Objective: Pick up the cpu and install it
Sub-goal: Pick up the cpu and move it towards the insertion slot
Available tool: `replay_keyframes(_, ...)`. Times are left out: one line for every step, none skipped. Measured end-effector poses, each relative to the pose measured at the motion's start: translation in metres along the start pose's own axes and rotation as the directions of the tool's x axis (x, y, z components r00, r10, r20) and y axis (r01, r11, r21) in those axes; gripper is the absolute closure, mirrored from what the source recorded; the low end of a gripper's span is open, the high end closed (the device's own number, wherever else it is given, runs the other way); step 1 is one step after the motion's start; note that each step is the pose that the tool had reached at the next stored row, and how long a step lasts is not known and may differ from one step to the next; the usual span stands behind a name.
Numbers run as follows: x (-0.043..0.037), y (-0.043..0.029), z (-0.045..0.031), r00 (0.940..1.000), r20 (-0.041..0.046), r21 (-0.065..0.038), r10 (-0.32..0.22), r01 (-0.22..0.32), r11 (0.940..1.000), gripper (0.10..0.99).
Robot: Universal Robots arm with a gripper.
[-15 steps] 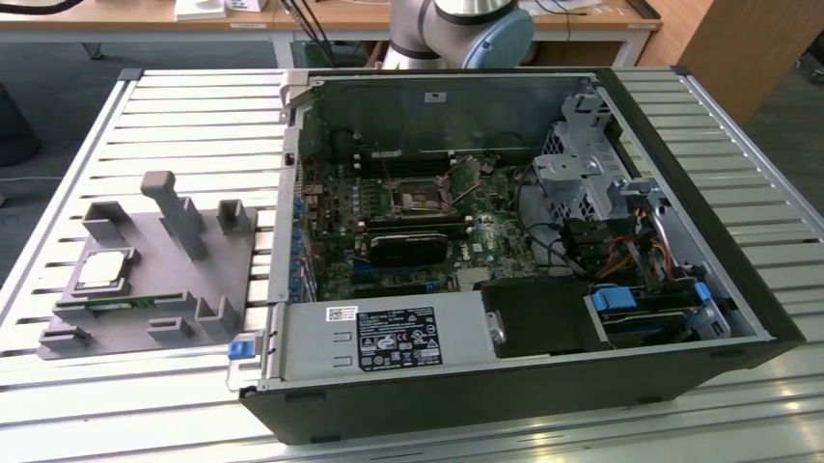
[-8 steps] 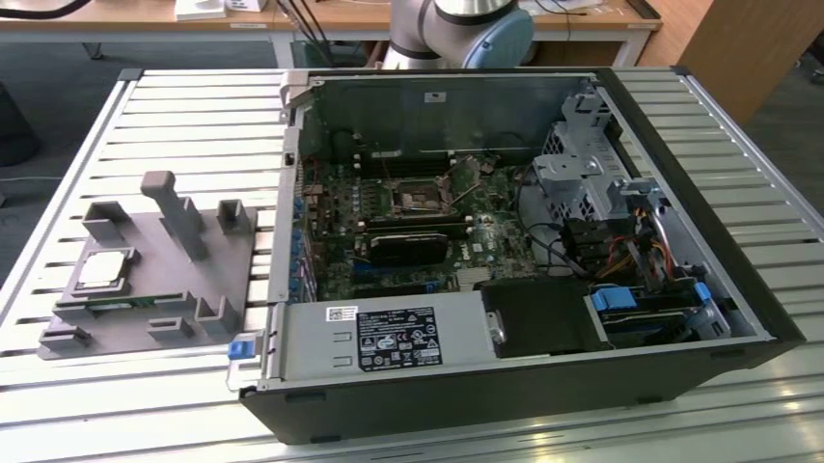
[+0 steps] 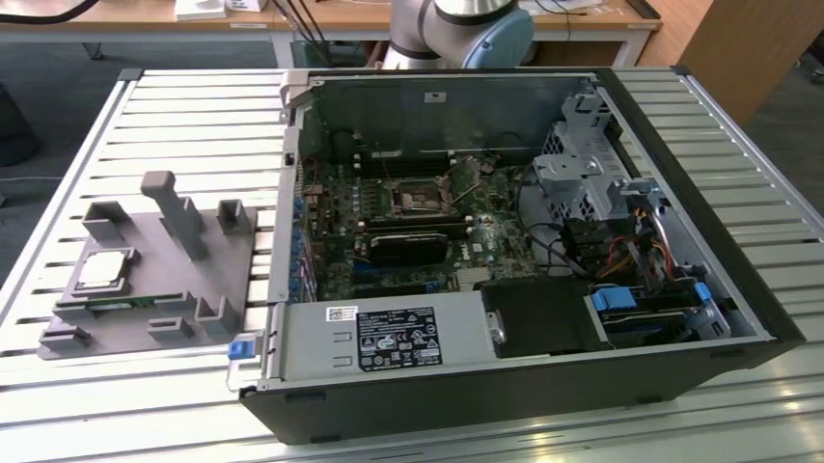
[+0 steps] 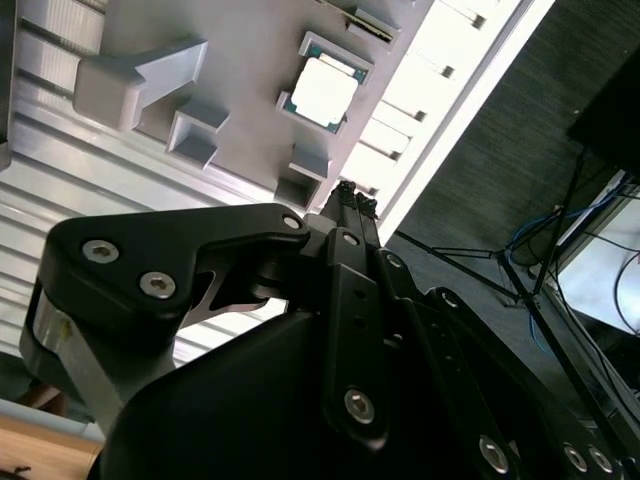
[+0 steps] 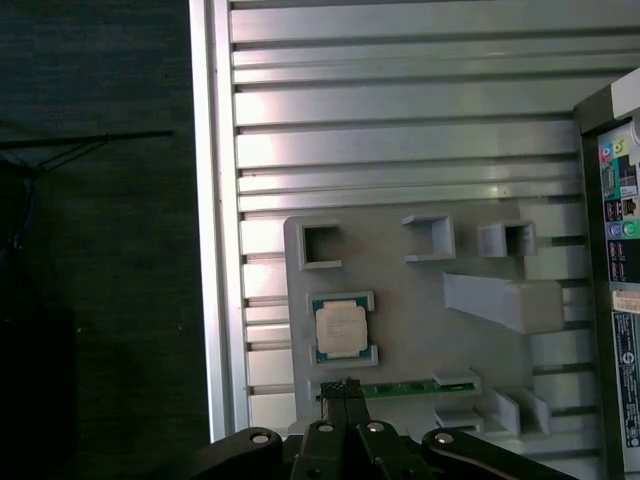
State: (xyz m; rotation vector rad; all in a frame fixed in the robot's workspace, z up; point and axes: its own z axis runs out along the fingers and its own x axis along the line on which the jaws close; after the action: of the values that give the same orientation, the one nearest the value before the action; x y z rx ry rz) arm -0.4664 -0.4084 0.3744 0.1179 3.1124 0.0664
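— Where's the cpu?
— In its pocket on the gray holder, at the lower left of the exterior view. That's beside the open computer case on the slatted counter. The pocket's corner walls seem meant to keep it square for a pick.
— And the jaws?
— Together, gripping nothing. In both wrist views they're above the holder, near the cpu. The socket on the board looks unfilled.
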Motion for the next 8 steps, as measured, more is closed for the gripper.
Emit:
replay_keyframes(0.0,0.0,0.0005,1.0,0.0,0.0,0.0,0.0,1.0,0.98)
replay_keyframes(0.0,0.0,0.001,1.0,0.0,0.0,0.0,0.0,1.0,0.98)
replay_keyframes(0.0,-0.0001,0.0014,1.0,-0.0001,0.0,0.0,0.0,1.0,0.98)
replay_keyframes(0.0,-0.0001,0.0019,1.0,0.0001,0.0,0.0,0.0,1.0,0.98)
replay_keyframes(0.0,-0.0001,0.0024,1.0,0.0002,0.0,0.0,0.0,1.0,0.98)
replay_keyframes(0.0001,-0.0001,0.0028,1.0,0.0002,0.0,0.0,0.0,1.0,0.98)
replay_keyframes(0.0001,-0.0002,0.0033,1.0,0.0003,0.0,0.0,0.0,1.0,0.98)
replay_keyframes(0.0001,-0.0002,0.0037,1.0,0.0004,0.0,0.0,0.0,1.0,0.98)
